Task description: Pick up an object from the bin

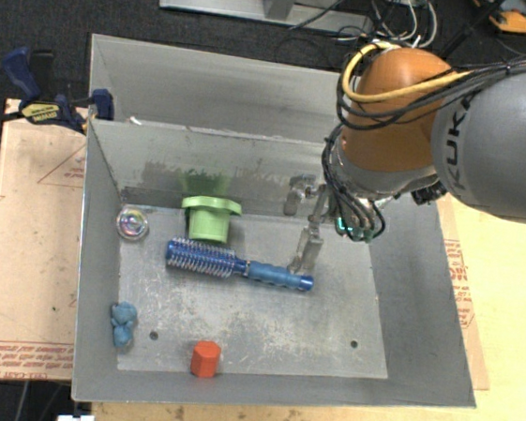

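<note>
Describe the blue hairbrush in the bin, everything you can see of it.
The blue hairbrush looks like plastic, with a darker, round bristled head at its left end and a smooth, lighter blue handle running right. It lies flat on the floor of the bin, near the middle, almost level across the view, and seems whole. A pale green cup-like piece stands just behind its head; whether they touch cannot be told. The pincer hangs right over the handle's right end, contact unclear.
</note>
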Motion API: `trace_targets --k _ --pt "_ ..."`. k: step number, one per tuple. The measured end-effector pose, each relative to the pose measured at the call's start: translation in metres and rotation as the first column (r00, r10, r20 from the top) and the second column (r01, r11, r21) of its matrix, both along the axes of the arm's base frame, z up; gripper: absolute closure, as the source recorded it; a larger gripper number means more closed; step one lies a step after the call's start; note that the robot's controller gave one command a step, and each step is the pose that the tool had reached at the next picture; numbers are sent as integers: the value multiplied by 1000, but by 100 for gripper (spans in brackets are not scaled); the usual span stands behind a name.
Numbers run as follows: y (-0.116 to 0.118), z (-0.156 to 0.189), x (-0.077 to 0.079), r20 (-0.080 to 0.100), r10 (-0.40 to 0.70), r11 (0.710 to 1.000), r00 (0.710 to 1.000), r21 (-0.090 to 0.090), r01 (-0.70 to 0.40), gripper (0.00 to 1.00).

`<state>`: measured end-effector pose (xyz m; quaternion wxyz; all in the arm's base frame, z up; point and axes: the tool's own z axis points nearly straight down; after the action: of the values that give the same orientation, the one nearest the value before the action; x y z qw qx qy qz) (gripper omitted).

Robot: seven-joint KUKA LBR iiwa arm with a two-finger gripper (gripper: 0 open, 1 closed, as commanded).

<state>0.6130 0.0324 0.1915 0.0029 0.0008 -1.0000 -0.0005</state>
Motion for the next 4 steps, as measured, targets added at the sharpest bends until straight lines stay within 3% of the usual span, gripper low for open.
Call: trace_targets --k 1,2,3,4 --pt "17 -126 -16 0 32 999 999 0 -32 0" --pt "16 -90 -4 12 -19 1000 1000 1 19 0" --pt "16 -91 -5 9 -16 1000 1000 1 16 0" --pt "16 -123 -16 4 -73 997 997 1 73 0"
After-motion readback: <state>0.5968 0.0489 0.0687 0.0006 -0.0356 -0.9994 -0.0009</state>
